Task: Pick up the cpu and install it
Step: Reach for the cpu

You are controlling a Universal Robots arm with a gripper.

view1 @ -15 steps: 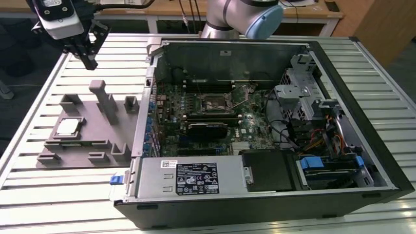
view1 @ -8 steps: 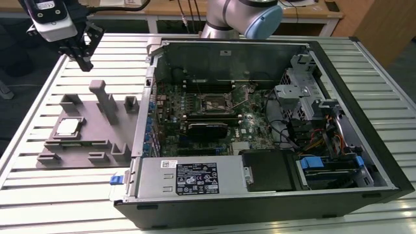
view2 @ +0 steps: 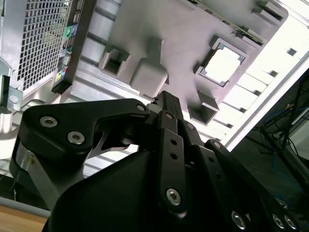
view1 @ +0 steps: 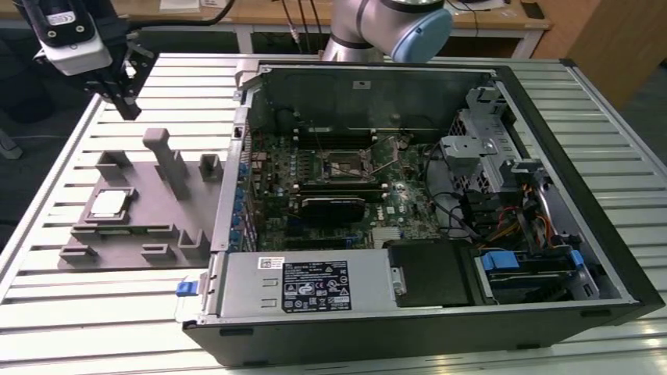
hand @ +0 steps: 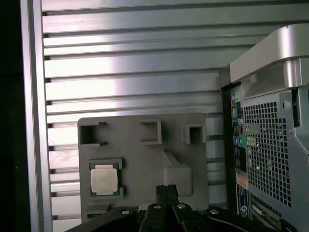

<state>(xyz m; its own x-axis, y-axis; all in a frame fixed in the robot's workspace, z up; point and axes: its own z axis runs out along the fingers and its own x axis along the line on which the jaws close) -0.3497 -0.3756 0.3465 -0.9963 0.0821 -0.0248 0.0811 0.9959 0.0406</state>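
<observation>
Pincer (hand: 166,188) near grey tray (hand: 145,164); cpu (hand: 104,179) lies inside.

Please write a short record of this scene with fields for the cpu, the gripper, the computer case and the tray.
cpu: lies in a pocket of the tray, not held
gripper: shut, empty, in the air, apart from the cpu
computer case: open, board visible
tray: grey, on the slatted table, at the exterior view's left of the computer case
</observation>
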